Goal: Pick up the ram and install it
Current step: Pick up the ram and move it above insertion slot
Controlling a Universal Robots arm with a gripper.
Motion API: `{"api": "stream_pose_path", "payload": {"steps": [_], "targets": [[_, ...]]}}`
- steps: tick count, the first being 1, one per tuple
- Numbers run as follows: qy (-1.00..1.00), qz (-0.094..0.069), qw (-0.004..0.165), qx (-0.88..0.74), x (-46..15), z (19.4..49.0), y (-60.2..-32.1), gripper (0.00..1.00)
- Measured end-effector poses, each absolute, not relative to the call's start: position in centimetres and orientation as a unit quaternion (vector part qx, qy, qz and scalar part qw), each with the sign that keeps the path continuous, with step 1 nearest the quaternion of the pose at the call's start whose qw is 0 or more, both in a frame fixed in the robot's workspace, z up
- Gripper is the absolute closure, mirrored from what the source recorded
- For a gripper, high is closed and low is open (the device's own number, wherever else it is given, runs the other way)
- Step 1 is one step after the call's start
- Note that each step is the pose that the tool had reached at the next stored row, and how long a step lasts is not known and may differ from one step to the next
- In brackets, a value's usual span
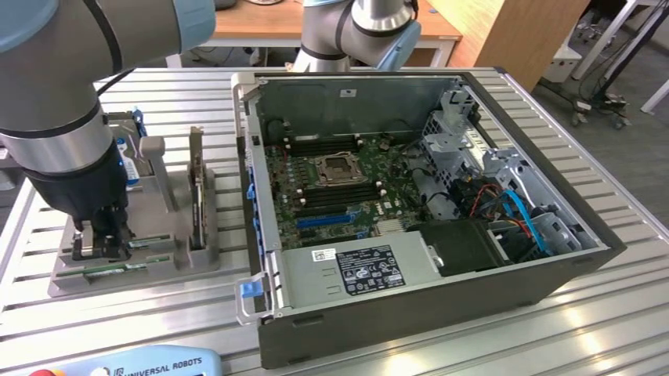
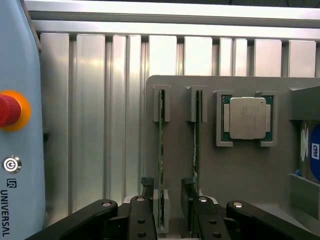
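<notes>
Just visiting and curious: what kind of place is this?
Likely a robotics lab: a robot arm over a slatted metal table, an opened desktop computer, and a grey fixture holding parts.

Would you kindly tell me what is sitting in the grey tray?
The ram and a second stick stand on edge in slots of the tray; a processor lies in its recess. The open gripper straddles the ram and covers the tray beneath it.

Ribbed metal table (image 2: 90,125) gleams, grey holder (image 2: 240,170) looks matt plastic, processor (image 2: 247,117) wears dull silver metal.
</notes>
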State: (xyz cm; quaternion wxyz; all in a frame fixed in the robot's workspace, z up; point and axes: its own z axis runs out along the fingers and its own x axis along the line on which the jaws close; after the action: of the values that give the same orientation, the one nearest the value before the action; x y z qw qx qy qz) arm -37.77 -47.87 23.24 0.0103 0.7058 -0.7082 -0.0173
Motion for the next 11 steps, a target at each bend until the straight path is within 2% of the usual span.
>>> {"api": "stream_pose_path", "payload": {"steps": [11], "targets": [[-0.708,-0.017,0.010,0.706,-37.8,22.1,-47.9,0.65]]}}
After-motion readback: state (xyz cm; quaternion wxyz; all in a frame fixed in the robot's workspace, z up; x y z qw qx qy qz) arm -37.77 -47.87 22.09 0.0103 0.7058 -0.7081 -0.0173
